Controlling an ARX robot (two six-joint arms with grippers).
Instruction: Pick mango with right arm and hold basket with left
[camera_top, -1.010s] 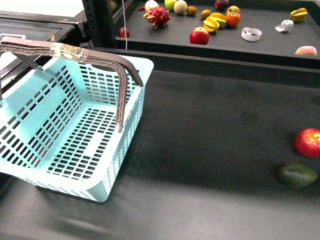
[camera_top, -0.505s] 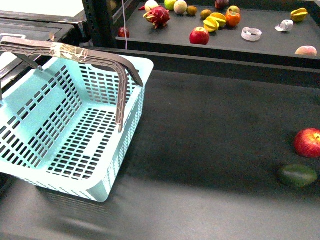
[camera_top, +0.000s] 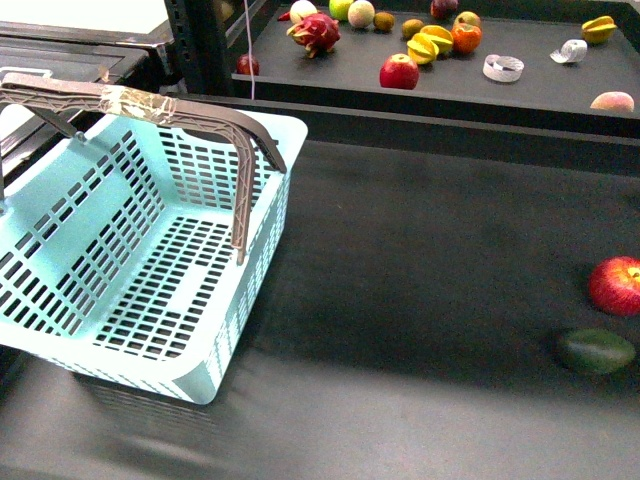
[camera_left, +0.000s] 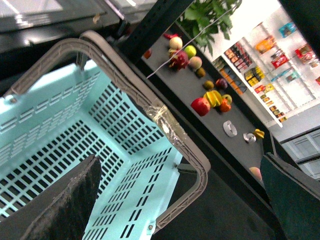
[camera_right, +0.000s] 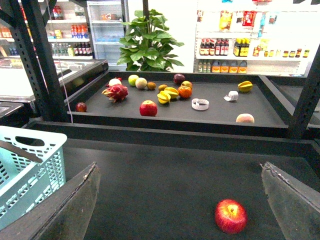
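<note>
The light turquoise basket (camera_top: 200, 385) stands at the left of the dark table, its taped grey-brown handles (camera_top: 130, 100) upright. No plain yellow mango shows in any view. My left gripper (camera_left: 177, 210) is open and is still short of the basket (camera_left: 50, 145), with the taped handle (camera_left: 165, 125) ahead of it. My right gripper (camera_right: 177, 210) is open and empty above the table, with the basket's corner (camera_right: 30, 170) to one side. Neither arm shows in the front view.
A red apple (camera_top: 615, 285) and a dark green oval fruit (camera_top: 596, 351) lie at the table's right edge; the apple also shows in the right wrist view (camera_right: 230, 216). A raised back shelf (camera_top: 450, 85) holds several fruits, including star fruits (camera_top: 430, 45) and a dragon fruit (camera_top: 315, 32).
</note>
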